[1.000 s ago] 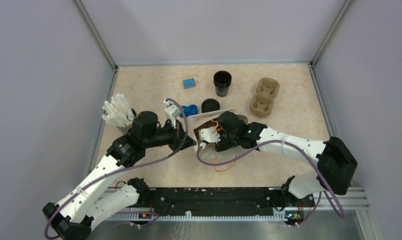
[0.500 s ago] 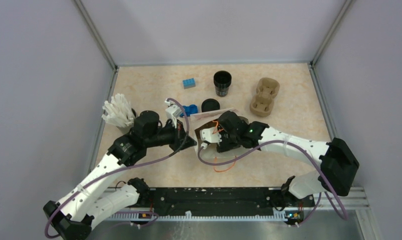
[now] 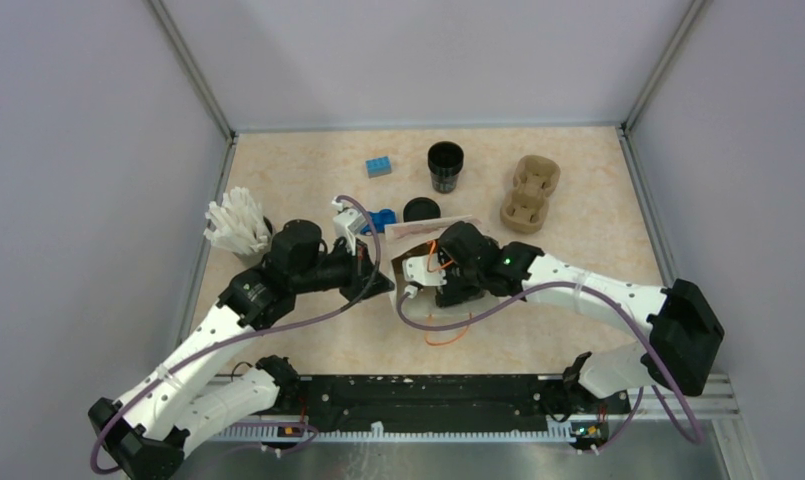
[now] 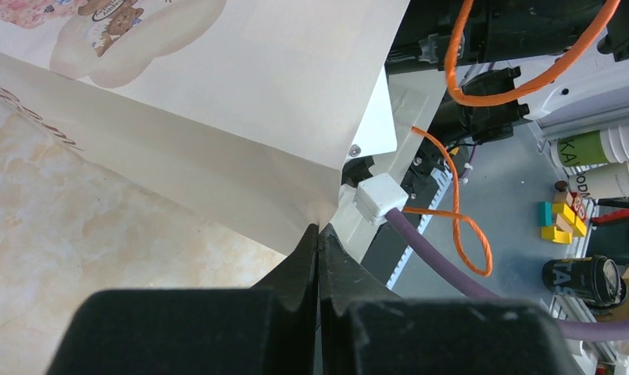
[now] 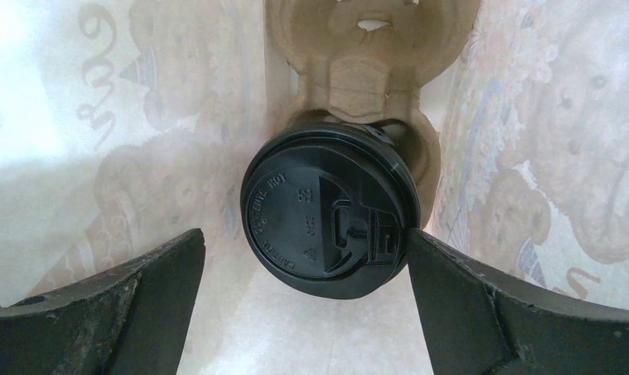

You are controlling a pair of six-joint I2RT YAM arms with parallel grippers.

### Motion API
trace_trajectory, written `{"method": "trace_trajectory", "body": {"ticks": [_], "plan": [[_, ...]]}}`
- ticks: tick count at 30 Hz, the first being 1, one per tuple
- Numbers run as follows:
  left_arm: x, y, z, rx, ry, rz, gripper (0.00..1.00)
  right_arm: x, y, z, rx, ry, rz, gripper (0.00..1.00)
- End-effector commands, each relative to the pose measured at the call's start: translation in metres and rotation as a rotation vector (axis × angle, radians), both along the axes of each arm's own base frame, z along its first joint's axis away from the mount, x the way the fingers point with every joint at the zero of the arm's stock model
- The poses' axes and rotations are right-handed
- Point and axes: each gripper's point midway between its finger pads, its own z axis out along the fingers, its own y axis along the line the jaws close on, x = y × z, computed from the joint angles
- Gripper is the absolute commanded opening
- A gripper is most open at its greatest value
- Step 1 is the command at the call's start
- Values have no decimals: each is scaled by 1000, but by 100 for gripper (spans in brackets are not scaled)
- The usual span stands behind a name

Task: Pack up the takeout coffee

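- Near the middle of the desk, a paper bag sits between the two arms.
- Left claw: fingers pressed together on a corner of the bag's open edge (the printed paper fans out just past the tips).
- Right claw: inside the bag, fingers spread wide. The right finger's tip is just beside the lid's rim, and the left finger is well apart from it.
- Lidded black cup: inside the bag, seated in a pocket of a pulp carrier. Its lid faces the wrist camera, and neither finger grips it.
- Open black cup: upright on the far side of the desk. A black disc lid lies flat between it and the bag, apart from both.
- Second pulp carrier: to the right of the open cup, well apart.
- Blue block: to the left of the open cup.
- Bundle of white utensils: at the desk's left edge.
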Motion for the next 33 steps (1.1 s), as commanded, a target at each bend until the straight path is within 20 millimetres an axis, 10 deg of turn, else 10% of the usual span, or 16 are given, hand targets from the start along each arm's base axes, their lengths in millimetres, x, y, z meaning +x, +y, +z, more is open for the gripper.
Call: {"method": "trace_trajectory", "body": {"ticks": [1, 16, 33], "plan": [[5, -4, 20, -34, -42, 1, 0, 8, 9, 32, 92, -28, -24, 97], [5, -4, 20, -37, -39, 0, 0, 6, 11, 50, 109, -14, -15, 81], [3, -4, 23, -46, -44, -7, 0, 12, 7, 33, 69, -17, -19, 41]]}}
